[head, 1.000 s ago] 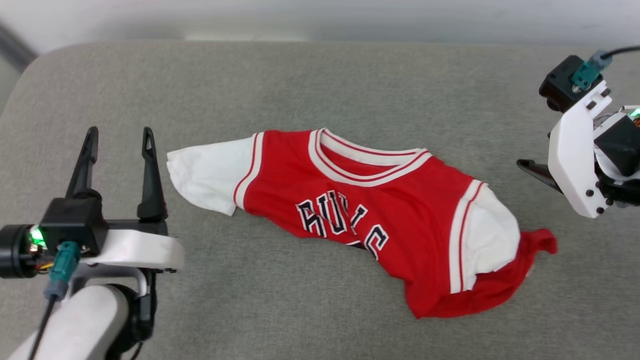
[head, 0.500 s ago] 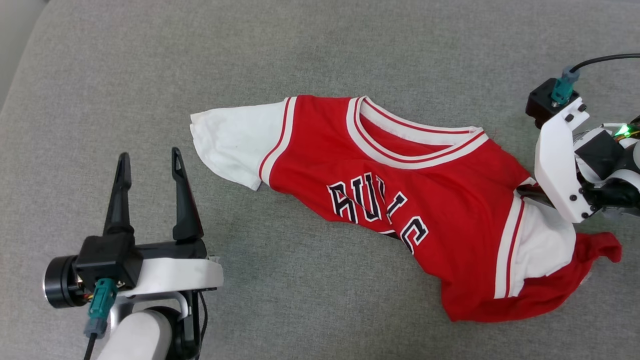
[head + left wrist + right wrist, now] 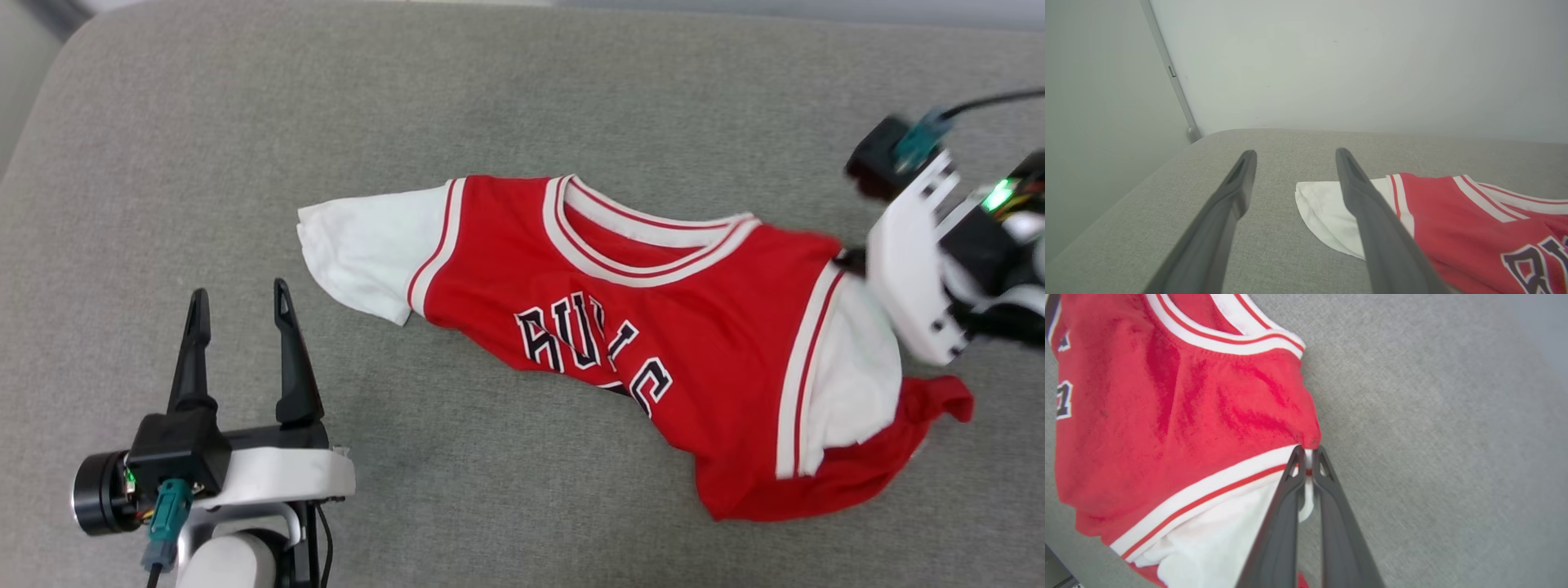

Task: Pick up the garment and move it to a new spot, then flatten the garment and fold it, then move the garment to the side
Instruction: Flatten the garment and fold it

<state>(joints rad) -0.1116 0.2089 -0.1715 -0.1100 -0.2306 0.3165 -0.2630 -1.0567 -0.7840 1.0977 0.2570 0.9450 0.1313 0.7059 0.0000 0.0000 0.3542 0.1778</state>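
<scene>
Barely started. Pinching the garment [image 3: 653,327], crumpled mid-frame on grey cushion [image 3: 490,98], at its armhole trim with right gripper [image 3: 1309,455] fingers; holding left gripper [image 3: 240,291] fingers spread, lower left. Yet to lift, flatten, fold, shift aside.

Grey fabric cushion [image 3: 490,98] — pale wall [image 3: 1355,61] behind.

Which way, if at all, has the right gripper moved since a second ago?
Yes. The right gripper stood clear of the garment then; now it has come leftward onto its shoulder seam, shut on it.
</scene>
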